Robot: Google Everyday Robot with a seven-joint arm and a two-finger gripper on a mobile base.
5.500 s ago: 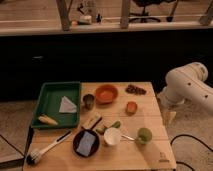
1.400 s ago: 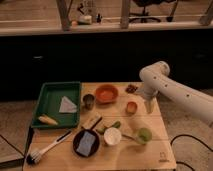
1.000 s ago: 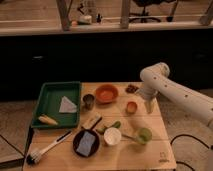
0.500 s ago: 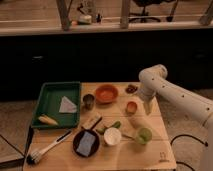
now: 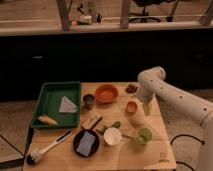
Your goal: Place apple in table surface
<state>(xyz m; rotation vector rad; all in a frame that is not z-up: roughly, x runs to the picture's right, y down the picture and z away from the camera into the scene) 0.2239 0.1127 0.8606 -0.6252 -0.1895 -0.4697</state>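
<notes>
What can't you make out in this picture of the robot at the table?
Camera view, blur: whether the gripper, hanging just beside the apple, touches it.
Camera view, too small: what the dark pile at the table surface's far edge is.
Camera view, right edge: cuts off the arm's base.

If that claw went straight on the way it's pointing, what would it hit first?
Probably the bare table surface, just beside the apple; the gripper points down, though depth is unclear.
</notes>
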